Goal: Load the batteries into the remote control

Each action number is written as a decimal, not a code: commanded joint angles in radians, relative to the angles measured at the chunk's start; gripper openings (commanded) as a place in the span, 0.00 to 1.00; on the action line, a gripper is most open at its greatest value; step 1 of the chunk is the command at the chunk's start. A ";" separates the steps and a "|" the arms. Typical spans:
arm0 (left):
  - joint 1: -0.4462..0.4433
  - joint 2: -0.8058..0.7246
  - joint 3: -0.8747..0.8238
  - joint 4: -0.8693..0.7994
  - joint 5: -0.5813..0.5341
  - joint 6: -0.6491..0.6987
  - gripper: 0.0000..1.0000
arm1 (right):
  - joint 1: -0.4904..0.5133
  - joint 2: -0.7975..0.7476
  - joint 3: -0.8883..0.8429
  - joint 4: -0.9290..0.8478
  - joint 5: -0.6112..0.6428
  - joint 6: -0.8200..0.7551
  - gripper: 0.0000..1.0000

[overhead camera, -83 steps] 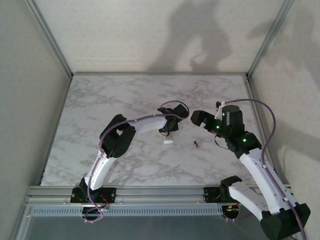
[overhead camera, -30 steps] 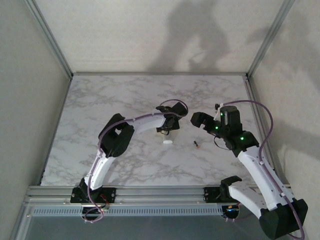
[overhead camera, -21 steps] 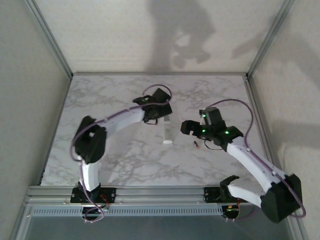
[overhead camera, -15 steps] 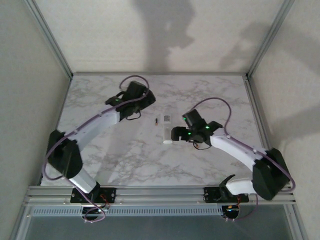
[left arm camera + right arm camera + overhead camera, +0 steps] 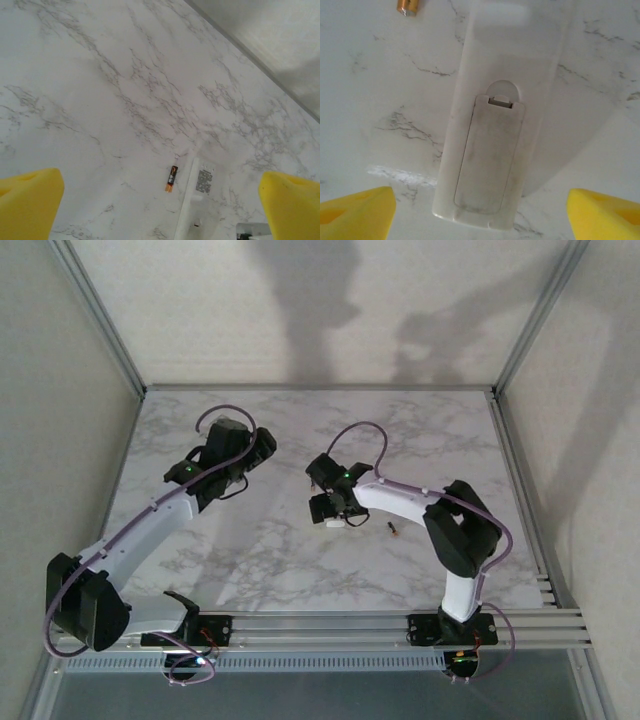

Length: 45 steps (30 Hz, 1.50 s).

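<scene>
Right wrist, remote control (image 5: pixel 492 125) centred under spread right pincer (image 5: pixel 481 212)

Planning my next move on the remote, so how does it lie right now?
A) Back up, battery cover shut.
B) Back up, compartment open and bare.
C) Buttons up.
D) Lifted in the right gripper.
A: the right wrist view shows the remote control lying with its plain back up and its battery cover seated shut below the latch notch.

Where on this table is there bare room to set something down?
Free: the far right corner of the table and the near strip by the front rail. Crowded: the middle, around the remote control, batteries and right end effector.
</scene>
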 commanded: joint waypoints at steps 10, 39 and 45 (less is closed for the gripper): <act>0.033 -0.037 -0.046 0.012 0.003 0.015 0.99 | -0.004 0.097 0.030 -0.094 0.076 -0.072 0.87; 0.032 0.028 -0.104 0.030 0.095 0.008 0.97 | -0.232 -0.030 -0.024 -0.099 0.033 -0.139 0.85; -0.063 0.036 -0.262 -0.150 0.109 -0.201 0.70 | -0.210 -0.091 -0.031 -0.085 0.024 -0.110 0.85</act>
